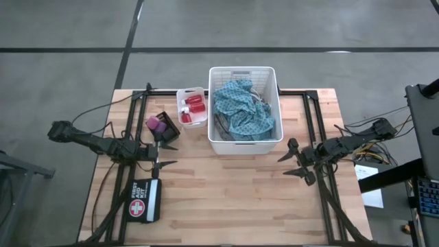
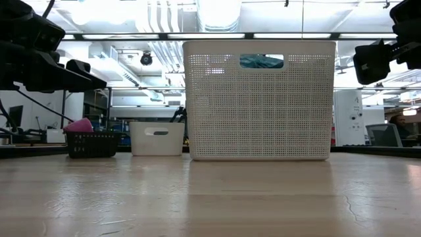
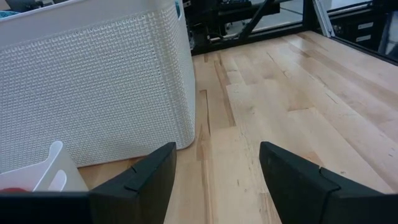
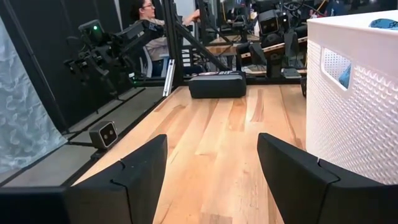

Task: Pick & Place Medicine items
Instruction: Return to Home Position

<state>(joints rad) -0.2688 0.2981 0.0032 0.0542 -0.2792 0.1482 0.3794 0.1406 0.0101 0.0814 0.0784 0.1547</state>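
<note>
Left fingers (image 3: 142, 182) and right fingers (image 4: 125, 182) are hanging spread and empty over the bench (image 1: 226, 199); I am judging the sorting done, with only parking both arms remaining.

Table (image 1: 233, 199) is showing pale wood planks, faintly glossy. Bin (image 1: 243, 147) at twelve o'clock is showing perforated matt plastic, holding crumpled cloth (image 1: 240, 113).

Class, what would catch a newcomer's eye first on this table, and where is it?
The tall white basket at the table's far middle, filled with teal cloth, dominates. Left of it sits a small white tub holding red bottles. The left gripper and right gripper hang open at either side.
</note>
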